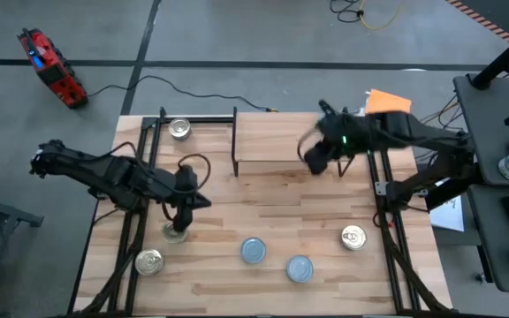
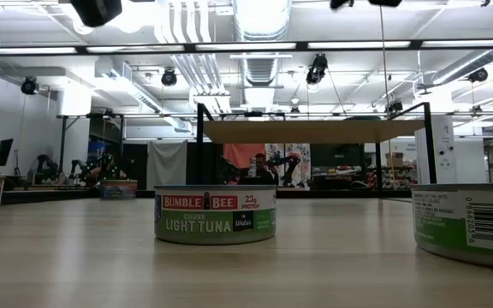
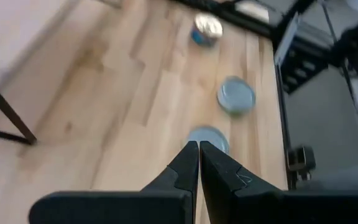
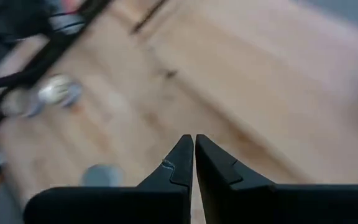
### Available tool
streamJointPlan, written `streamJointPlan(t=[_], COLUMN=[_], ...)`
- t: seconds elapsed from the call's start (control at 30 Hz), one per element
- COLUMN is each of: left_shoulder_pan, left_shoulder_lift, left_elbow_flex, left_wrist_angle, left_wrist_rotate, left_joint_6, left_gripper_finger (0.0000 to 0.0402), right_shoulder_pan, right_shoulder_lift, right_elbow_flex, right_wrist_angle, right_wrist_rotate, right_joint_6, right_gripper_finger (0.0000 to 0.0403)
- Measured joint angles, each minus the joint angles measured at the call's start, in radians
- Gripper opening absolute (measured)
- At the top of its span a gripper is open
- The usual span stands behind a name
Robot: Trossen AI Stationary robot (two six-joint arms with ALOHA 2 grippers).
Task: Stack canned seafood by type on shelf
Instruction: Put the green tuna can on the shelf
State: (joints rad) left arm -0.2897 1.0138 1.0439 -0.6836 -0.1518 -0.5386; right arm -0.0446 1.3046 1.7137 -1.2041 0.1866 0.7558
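Several round tins lie on the butcher-block table: silver-topped ones at the far left [image 1: 179, 129], the near left [image 1: 149, 261], under my left arm [image 1: 175, 232] and at the right [image 1: 353, 237], and two pale blue ones [image 1: 253, 251] [image 1: 300, 268] at the near middle. The shelf [image 1: 290, 141], a light plank on black legs, stands at the far middle with a blue-topped tin on its far right part. My left gripper [image 1: 182, 210] hangs shut and empty above the table's left part [image 3: 199, 146]. My right gripper [image 1: 312, 161] hangs shut and empty by the shelf's near edge [image 4: 194, 140].
Black frame bars [image 1: 234, 132] stand at the shelf's left end, and arm mounts run along both table sides. In the low view a tuna tin [image 2: 216, 214] stands in front of the shelf [image 2: 315, 130], with another tin [image 2: 469, 224] close at the right. Bare wood lies between the shelf and the tins.
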Motion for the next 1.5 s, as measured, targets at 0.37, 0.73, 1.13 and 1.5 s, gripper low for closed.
streamJointPlan(t=[0.37, 0.73, 1.13, 1.5], left_shoulder_pan=[-0.001, -0.003, -0.03, -0.172], left_shoulder_lift=[-0.001, 0.001, 0.244, 0.538], left_elbow_flex=[-0.257, -0.438, -0.354, -0.226], left_wrist_angle=[0.396, 0.556, 0.798, 0.797], left_wrist_rotate=[0.166, 0.135, 0.081, -0.007], left_joint_6=[0.038, -0.187, -0.159, -0.188], left_gripper_finger=[0.0, 0.0, 0.0, 0.0], right_shoulder_pan=[0.388, 0.467, 0.364, 0.356], right_shoulder_lift=[0.116, 0.299, 0.303, 0.322], right_elbow_flex=[-0.001, -0.012, -0.272, -0.627], right_wrist_angle=[0.079, 0.105, 0.537, 1.055], right_wrist_rotate=[0.045, -0.011, -0.189, -0.226], right_joint_6=[0.339, 0.377, 0.118, 0.383], right_gripper_finger=[0.0009, 0.0009, 0.0009, 0.0009])
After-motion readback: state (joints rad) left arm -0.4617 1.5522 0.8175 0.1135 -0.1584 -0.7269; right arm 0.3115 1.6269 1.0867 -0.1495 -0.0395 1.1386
